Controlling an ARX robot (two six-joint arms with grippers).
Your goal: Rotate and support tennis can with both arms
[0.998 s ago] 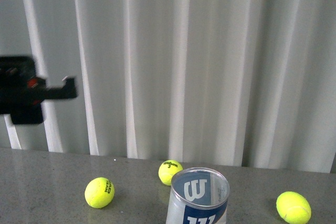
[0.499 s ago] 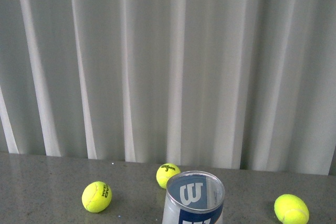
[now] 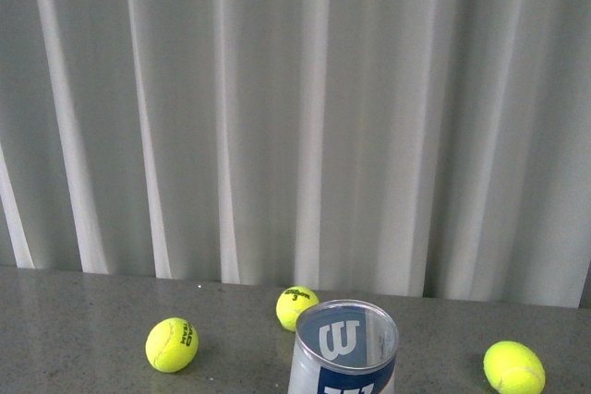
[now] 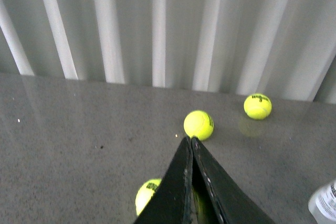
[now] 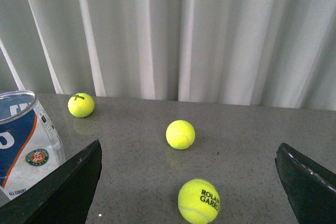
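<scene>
The clear plastic tennis can (image 3: 343,350) with its blue-and-white W label and metal rim stands upright at the near edge of the grey speckled table (image 3: 74,320) in the front view, open mouth up, its lower part cut off by the frame. Neither arm shows in that view.

In the right wrist view the right gripper (image 5: 189,182) has its black jaws spread wide apart — one at each lower corner of the picture — with nothing held between them. The can (image 5: 23,145) stands just beside one jaw, not visibly touched by it; a round emblem shows on its label. Past the jaws lies a yellow-green tennis ball printed with dark lettering (image 5: 199,201), then a plain ball (image 5: 180,134), and further off a ball (image 5: 81,105) near the white pleated curtain (image 5: 210,35).

In the left wrist view the left gripper (image 4: 190,145) has its jaws pressed together to a point, holding nothing. A tennis ball (image 4: 148,195) lies partly hidden behind them, another (image 4: 198,125) just beyond the tips, a third (image 4: 258,106) further off toward the curtain — and an edge of the can (image 4: 324,203) shows at the frame's corner, well apart from the jaws.
</scene>
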